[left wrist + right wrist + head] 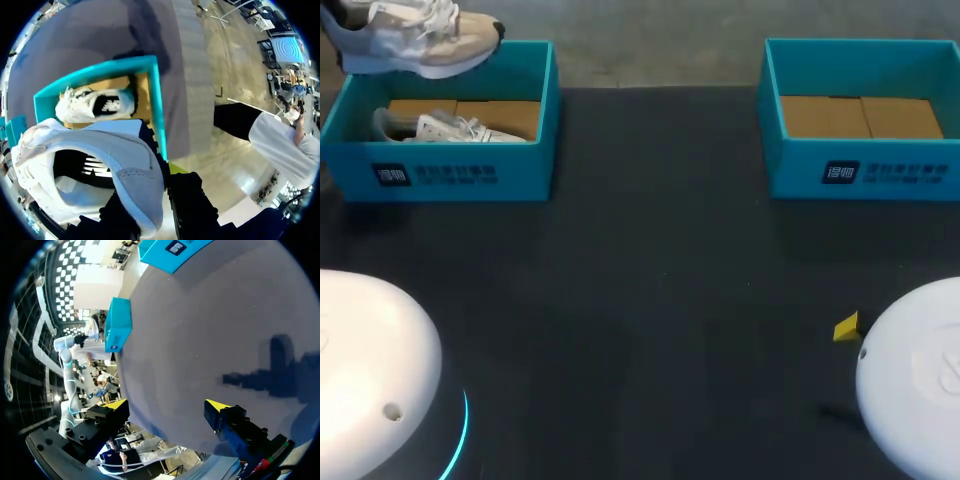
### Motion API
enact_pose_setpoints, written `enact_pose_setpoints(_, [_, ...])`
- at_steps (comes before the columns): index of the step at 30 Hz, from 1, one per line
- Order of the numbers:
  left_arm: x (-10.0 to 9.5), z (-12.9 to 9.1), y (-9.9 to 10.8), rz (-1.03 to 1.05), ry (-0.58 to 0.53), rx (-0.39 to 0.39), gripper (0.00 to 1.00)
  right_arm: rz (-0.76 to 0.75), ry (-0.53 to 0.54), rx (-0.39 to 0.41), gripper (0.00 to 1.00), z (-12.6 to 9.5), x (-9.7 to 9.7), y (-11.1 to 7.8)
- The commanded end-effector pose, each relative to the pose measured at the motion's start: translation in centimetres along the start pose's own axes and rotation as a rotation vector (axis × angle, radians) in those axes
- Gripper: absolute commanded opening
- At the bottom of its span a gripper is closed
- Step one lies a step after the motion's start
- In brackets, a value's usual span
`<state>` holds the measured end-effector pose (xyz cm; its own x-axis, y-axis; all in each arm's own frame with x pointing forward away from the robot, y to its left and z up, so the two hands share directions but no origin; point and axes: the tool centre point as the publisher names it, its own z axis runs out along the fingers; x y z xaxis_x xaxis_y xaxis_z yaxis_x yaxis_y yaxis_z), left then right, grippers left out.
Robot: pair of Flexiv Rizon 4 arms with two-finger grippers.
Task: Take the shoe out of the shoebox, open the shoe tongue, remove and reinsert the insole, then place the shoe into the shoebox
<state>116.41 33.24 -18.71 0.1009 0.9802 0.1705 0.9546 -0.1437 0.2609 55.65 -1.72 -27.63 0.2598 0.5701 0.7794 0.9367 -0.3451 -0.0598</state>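
Observation:
A grey and white shoe (415, 40) hangs in the air over the back left corner of the left teal shoebox (450, 175). In the left wrist view my left gripper (150, 200) is shut on the heel wall of this shoe (100, 165), one finger inside and one outside. A second white shoe (450, 125) lies inside the box on its brown cardboard floor, also seen under the held shoe (95, 105). My right gripper (167, 406) stands open over bare table at the near right, nothing between its fingers; one yellow fingertip (847, 327) shows in the head view.
An empty teal shoebox (860, 170) with a brown floor stands at the back right. The dark table (650, 300) lies bare between the boxes and the two white arm bases (370, 370) at the near corners.

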Motion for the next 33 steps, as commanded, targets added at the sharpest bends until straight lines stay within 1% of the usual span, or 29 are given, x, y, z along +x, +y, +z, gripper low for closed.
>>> enact_pose_setpoints(1, [0.0, 1.1, 2.2, -0.002, 0.000, 0.015, 0.00, 0.000, -0.003, -0.004, 1.00, 0.0, 0.1, -0.2])
enact_pose_setpoints(2, [0.0, 1.2, 2.3, 0.006, -0.014, 0.015, 0.00, 0.000, -0.003, -0.004, 1.00, 0.0, 0.1, -0.2])
enact_pose_setpoints(3, [0.1, 1.8, 2.7, 0.011, -0.005, 0.024, 0.00, 0.000, -0.003, -0.004, 1.00, 0.0, 0.1, -0.2])
enact_pose_setpoints(5, [0.0, 2.2, 3.0, 0.021, -0.007, 0.024, 0.00, 0.000, -0.003, -0.004, 1.00, 0.0, 0.1, -0.2])
enact_pose_setpoints(6, [0.0, 2.6, 3.3, 0.022, 0.011, 0.024, 0.00, 0.000, -0.003, -0.004, 1.00, 0.0, 0.1, -0.2])
enact_pose_setpoints(15, [-0.4, 4.0, 4.4, 0.025, 0.019, 0.026, 0.00, 0.000, -0.003, -0.004, 1.00, 0.0, 0.1, -0.2])
enact_pose_setpoints(18, [-0.9, 4.8, 5.0, 0.021, 0.022, 0.029, 0.00, 0.000, -0.003, -0.004, 1.00, 0.0, 0.1, -0.2])
enact_pose_setpoints(21, [-1.0, 5.0, 5.1, 0.021, 0.023, 0.029, 0.00, 0.000, -0.003, -0.004, 1.00, 0.0, 0.1, -0.2])
enact_pose_setpoints(22, [-1.3, 5.5, 5.2, 0.021, 0.038, 0.027, 0.00, 0.000, -0.003, -0.004, 1.00, 0.0, 0.1, -0.2])
enact_pose_setpoints(26, [-1.5, 6.5, 5.3, 0.002, 0.037, 0.012, 0.00, 0.000, -0.003, -0.004, 1.00, 0.0, 0.1, -0.2])
enact_pose_setpoints(33, [-1.8, 7.5, 5.6, -0.013, 0.045, -0.004, 0.00, 0.000, -0.003, -0.004, 1.00, 0.0, 0.1, -0.2])
